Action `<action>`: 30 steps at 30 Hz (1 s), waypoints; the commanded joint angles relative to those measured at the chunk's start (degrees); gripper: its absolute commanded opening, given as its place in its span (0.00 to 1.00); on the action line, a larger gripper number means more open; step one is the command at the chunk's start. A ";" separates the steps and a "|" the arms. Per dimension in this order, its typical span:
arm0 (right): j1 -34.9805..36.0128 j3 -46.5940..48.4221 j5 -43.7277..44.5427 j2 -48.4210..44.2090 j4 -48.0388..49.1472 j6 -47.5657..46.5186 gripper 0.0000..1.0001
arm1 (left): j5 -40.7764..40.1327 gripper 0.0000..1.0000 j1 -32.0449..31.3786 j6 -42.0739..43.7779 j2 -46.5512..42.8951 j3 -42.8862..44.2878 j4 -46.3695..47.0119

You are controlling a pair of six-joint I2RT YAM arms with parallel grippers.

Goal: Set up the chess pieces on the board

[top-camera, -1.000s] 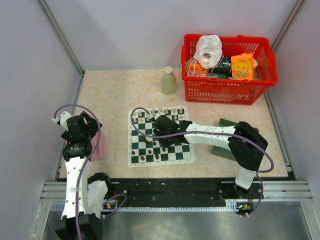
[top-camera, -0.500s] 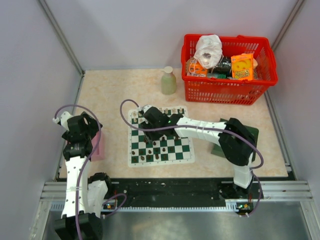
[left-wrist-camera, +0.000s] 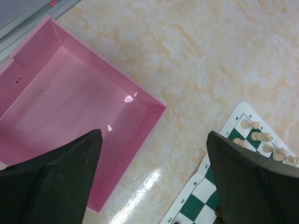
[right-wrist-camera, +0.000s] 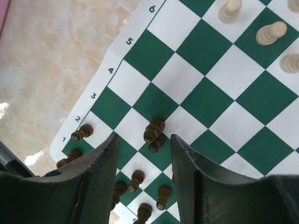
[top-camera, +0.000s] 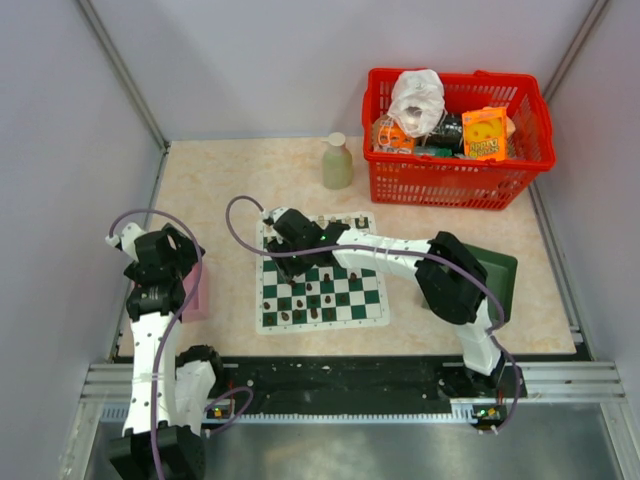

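Right gripper [right-wrist-camera: 145, 140] is hovering half-open over a dark piece [right-wrist-camera: 154, 130]. It's looking tiny, light and tippy, so I'd be pinching mid-body. Left gripper [left-wrist-camera: 153, 135] is gaping wide.

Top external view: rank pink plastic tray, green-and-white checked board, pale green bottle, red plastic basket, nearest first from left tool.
1. Pink plastic tray, by left tool
2. Green-and-white checked board, centre
3. Pale green bottle, behind it
4. Red plastic basket, far right

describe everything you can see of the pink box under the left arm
The pink box is a shallow, open-topped rectangular tray of glossy plastic with a few dark specks on its floor; what shows holds nothing. It lies flat on the marbled table, left of the chessboard and apart from it, beneath the left gripper, jaws open.
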 commanded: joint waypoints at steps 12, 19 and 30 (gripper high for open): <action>0.92 4.99 0.16 4.12 -0.75 -1.31 0.32 | -0.19 0.99 0.47 0.22 -0.29 0.28 2.24; 1.00 5.87 -0.19 4.47 -1.45 -1.58 0.25 | -0.28 0.99 0.56 0.31 -0.29 0.46 2.16; 1.09 6.13 -0.45 4.91 -2.33 -1.84 0.29 | -0.10 0.99 0.56 0.40 -0.38 0.89 1.98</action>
